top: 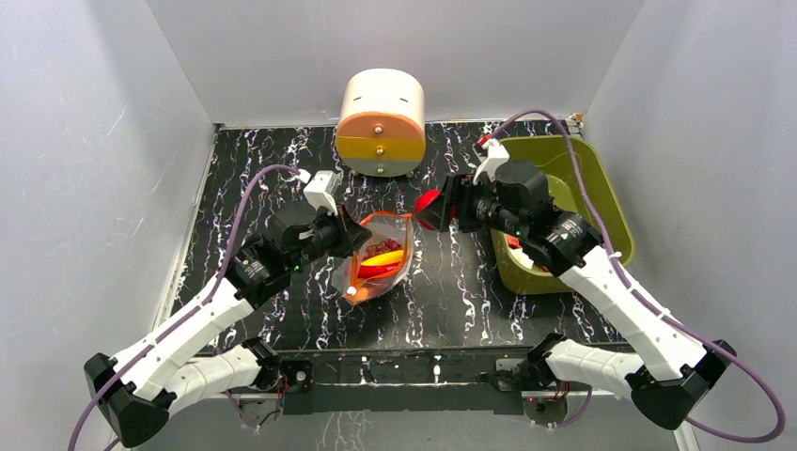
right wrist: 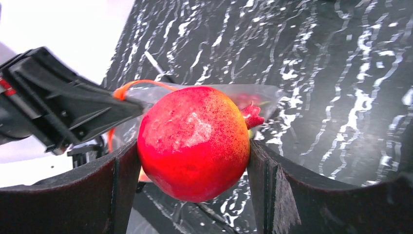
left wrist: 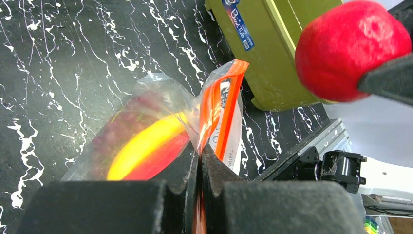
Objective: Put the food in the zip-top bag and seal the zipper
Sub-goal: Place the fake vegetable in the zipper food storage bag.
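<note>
Top external view, centre: left gripper [top: 355,235] pinches the orange zipper [left wrist: 214,105] of the zip-top bag [top: 383,272]; right gripper [top: 434,209] clamps a red pomegranate [right wrist: 194,141] just right of its mouth, with a narrow strip of table [top: 451,291] between.

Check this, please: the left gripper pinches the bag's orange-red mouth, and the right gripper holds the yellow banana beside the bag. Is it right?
One thing is wrong: the right gripper holds the red round fruit, as the right wrist view shows; the yellow banana already lies inside the zip-top bag. The left gripper does pinch the zipper at the bag's mouth.
</note>
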Robot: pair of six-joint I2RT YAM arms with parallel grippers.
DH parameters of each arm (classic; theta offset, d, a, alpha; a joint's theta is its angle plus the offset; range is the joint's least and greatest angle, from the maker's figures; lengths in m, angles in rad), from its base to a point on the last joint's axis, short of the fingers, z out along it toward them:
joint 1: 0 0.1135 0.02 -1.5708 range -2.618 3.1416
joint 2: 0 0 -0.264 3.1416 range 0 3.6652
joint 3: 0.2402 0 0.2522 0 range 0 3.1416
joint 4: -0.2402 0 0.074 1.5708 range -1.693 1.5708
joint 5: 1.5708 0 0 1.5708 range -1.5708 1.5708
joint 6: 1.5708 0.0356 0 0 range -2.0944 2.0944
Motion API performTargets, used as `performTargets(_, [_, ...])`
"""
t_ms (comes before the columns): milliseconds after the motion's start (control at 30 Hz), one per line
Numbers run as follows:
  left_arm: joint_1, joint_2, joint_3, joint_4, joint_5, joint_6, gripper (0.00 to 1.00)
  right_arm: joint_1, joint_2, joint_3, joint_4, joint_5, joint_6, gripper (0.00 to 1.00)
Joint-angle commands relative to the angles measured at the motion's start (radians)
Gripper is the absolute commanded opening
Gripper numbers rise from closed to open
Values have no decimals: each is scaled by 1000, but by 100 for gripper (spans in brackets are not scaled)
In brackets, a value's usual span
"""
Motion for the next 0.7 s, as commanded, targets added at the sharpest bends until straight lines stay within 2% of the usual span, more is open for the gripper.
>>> performTargets(0, [-2, 3, 24, 68, -12, -30, 0, 89, 10, -35, 154, -7, 111, 46])
performTargets(367, [-2, 12, 30, 76, 16, -43, 0, 294, 113, -96, 216, 102, 233, 49])
performTargets(667, [-2, -5, 18, 84, 37, -58, 0, 341, 180, -133, 206, 206, 260, 54])
